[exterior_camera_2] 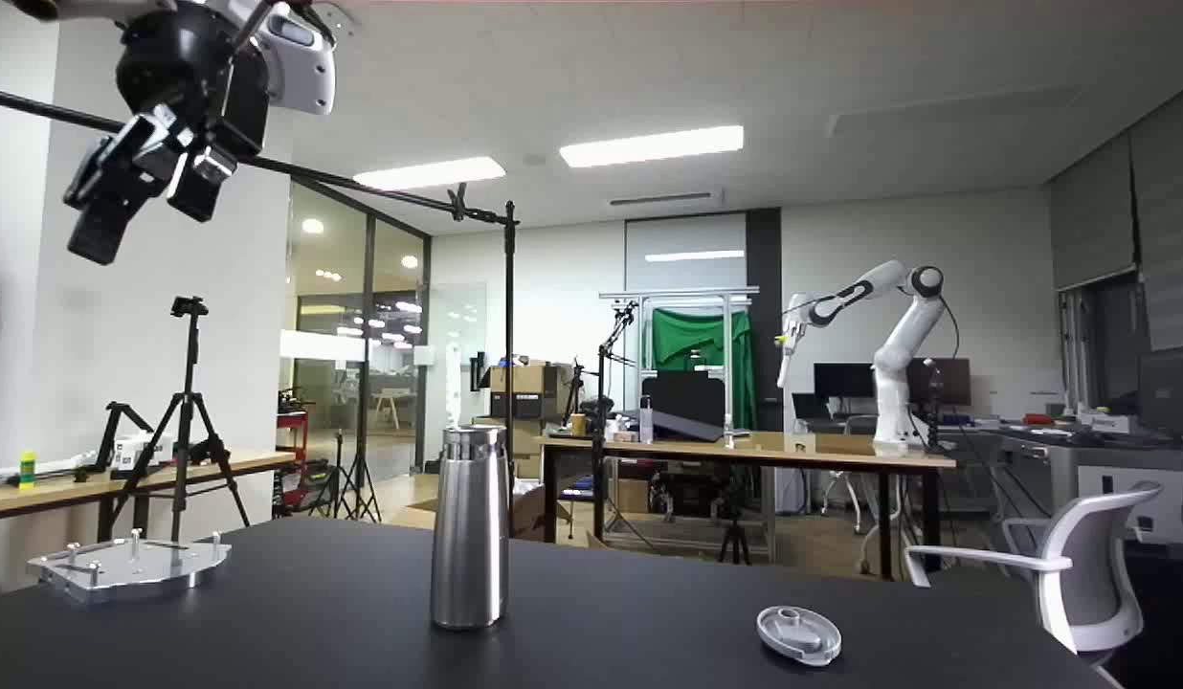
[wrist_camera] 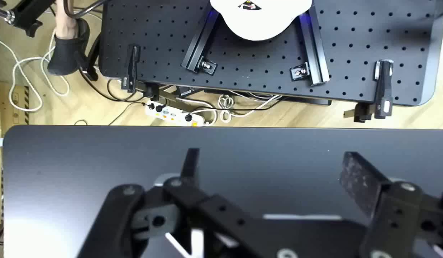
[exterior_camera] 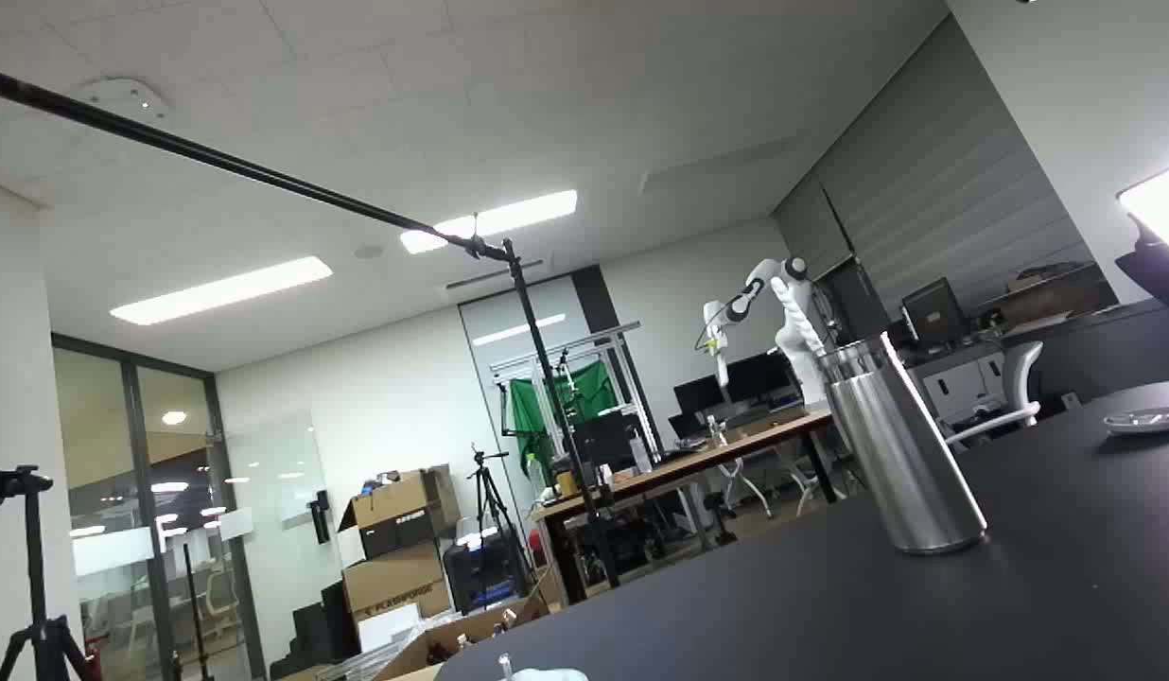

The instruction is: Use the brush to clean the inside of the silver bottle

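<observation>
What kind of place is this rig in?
Likely a robotics lab. Both exterior views show a white robot arm on a background table, plus a tripod; the wrist view shows a white base on a black plate with a grid of holes.

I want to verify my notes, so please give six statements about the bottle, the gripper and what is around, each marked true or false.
1. The silver bottle lies on its side. False: it stands upright on the dark table.
2. The gripper is open. True.
3. The gripper touches the bottle. False: it hangs apart, in the air.
4. In an exterior view, the clear pegged plate and the pale oval piece lie on opposite sides of the bottle. True.
5. The brush sticks up from the bottle's top. False: nothing sticks up there.
6. A white robot arm stands in the background. True.
</observation>
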`<state>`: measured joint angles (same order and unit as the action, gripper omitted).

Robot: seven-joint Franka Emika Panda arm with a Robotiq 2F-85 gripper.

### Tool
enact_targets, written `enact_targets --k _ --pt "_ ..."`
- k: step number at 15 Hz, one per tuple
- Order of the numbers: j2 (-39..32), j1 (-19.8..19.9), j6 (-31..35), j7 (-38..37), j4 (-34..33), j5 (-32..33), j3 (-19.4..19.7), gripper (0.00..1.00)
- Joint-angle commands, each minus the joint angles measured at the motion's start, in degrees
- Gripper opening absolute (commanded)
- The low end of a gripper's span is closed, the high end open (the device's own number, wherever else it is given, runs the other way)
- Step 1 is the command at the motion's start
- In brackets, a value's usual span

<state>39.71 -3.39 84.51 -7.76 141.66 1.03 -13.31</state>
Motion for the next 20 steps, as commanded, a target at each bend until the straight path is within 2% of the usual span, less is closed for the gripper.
enact_targets --k 1,20 --pt "-0.3 -1.4 0.0 -0.7 -0.1 0.5 1.1 1.0" --pt "0.0 -0.9 0.9 -1.5 -0.1 1.2 1.0 1.0"
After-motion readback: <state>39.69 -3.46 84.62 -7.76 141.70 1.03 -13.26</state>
